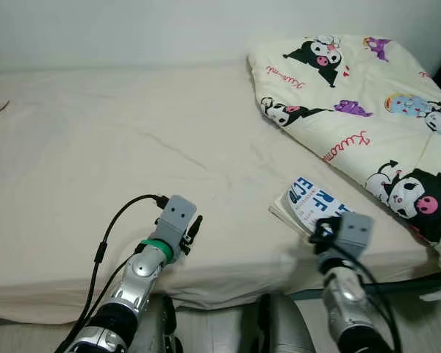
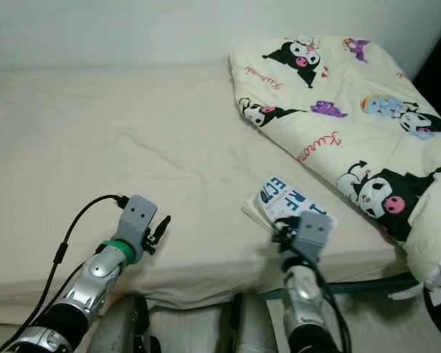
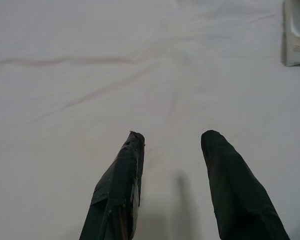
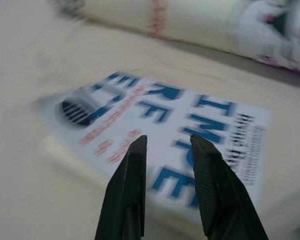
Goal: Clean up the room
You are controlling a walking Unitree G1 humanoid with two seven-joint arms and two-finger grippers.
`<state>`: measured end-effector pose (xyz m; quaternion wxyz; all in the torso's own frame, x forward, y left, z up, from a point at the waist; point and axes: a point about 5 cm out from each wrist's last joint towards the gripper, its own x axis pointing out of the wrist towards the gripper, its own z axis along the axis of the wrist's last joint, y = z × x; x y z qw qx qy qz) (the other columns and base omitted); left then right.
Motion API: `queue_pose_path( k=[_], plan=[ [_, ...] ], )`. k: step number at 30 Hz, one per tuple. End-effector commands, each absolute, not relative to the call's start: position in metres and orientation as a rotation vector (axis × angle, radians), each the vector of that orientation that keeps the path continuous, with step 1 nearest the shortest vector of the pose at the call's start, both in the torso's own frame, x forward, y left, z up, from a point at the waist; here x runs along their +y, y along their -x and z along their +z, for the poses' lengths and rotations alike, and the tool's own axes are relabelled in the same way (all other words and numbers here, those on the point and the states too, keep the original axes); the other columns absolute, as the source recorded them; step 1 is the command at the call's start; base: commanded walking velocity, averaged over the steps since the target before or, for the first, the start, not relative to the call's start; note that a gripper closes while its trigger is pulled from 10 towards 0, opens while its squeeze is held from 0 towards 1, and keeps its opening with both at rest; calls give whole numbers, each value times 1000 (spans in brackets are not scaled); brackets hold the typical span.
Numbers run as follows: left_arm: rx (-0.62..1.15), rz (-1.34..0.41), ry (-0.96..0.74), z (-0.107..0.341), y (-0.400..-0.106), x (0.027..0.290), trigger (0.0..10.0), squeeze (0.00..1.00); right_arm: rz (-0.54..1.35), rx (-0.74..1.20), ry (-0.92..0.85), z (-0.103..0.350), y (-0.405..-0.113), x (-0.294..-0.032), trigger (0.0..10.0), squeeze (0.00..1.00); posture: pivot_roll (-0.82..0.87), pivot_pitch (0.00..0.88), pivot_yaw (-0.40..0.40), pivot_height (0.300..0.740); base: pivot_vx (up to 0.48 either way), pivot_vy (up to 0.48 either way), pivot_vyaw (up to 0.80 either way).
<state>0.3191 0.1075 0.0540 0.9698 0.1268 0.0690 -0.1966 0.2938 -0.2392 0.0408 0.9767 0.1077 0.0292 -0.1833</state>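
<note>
- A book (image 1: pixel 314 204) with a white cover and big blue letters lies flat on the bed (image 1: pixel 117 147), close to the bed's near edge and just beside the lower edge of the quilt (image 1: pixel 367 110)
- In the right wrist view the book (image 4: pixel 160 125) shows its cover face up, with a dark blue round mark at one end and red print among the blue letters; the picture is blurred, so the words cannot be read
- The right gripper (image 4: pixel 165 142) hangs over the near part of the book with its two black fingers (image 4: pixel 127 190) a narrow gap apart and nothing between them; whether the tips touch the cover cannot be told
- The quilt is cream with black-and-white cartoon figures and pink script, heaped on the bed on the far side of the book from the left arm, reaching up to the wall
- The left gripper (image 3: pixel 172 137) is well apart from the book, over bare sheet near the bed's near edge; its fingers (image 3: pixel 117 190) stand moderately open and hold nothing
- In the left wrist view a corner of the book (image 3: pixel 296 35) shows beyond the fingertips, across wrinkled sheet
- The bed is covered in a plain cream sheet with shallow creases
</note>
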Motion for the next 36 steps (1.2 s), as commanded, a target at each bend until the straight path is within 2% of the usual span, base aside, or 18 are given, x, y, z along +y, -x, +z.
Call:
queue_pose_path(
  k=[1, 4, 7, 8, 10, 11, 14, 16, 22, 30, 31, 33, 34, 36],
  plan=[
    [172, -391, -276, 47, -315, 113, 10000, 0, -479, 45, -358, 37, -285, -255, 10000, 0, -33, 63, 78, 612, 0, 0, 0],
    [177, -387, -281, 46, -314, 115, 10000, 0, -558, 24, -448, 35, -278, -268, 10000, 0, -35, 68, 80, 612, 0, 0, 0],
    [179, -389, -284, 45, -313, 116, 10000, 0, -559, 38, -523, 30, -275, -270, 10000, 0, -36, 80, 87, 612, 0, 0, 0],
    [180, -391, -289, 45, -312, 117, 10000, 0, -529, 47, -587, 24, -272, -268, 10000, 278, -33, 92, 92, 612, 0, 0, 0],
    [181, -392, -290, 45, -312, 117, 10000, 0, -524, 50, -592, 23, -270, -268, 10000, 278, -33, 92, 92, 612, 0, 0, 0],
    [182, -392, -292, 45, -312, 118, 10000, 0, -513, 58, -615, 20, -269, -268, 10000, 1000, -26, 114, 104, 612, 0, 0, 0],
    [194, -389, -310, 44, -310, 126, 10000, 0, -460, 73, -715, 16, -270, -270, 10000, 1000, -6, 158, 126, 612, 0, 0, 0],
    [201, -389, -321, 42, -308, 129, 10000, 0, -446, 72, -760, 15, -270, -273, 10000, 1000, -6, 158, 126, 612, 0, 0, 0],
    [208, -373, -336, 42, -303, 139, 10000, 0, -489, 93, -755, 12, -264, -284, 10000, 1000, 35, 206, 145, 612, 0, 0, 0],
    [213, -376, -343, 45, -302, 142, 10000, 0, -420, 108, -763, 12, -267, -282, 10000, 1000, 63, 237, 175, 612, 0, 0, 0],
    [211, -376, -344, 47, -302, 142, 10000, 0, -411, 110, -776, 13, -268, -281, 10000, 867, 67, 238, 177, 612, 0, 0, 0],
    [209, -375, -345, 48, -303, 143, 10000, 0, -397, 109, -790, 14, -271, -280, 10000, 831, 69, 239, 178, 612, 0, 0, 0],
    [209, -374, -345, 49, -302, 143, 10000, 0, -376, 106, -794, 16, -274, -278, 10000, 518, 73, 240, 181, 612, 0, 0, 0],
    [209, -373, -346, 49, -302, 144, 10000, 0, -362, 105, -795, 17, -275, -277, 10000, 518, 73, 240, 181, 612, 0, 0, 0]
  ],
)
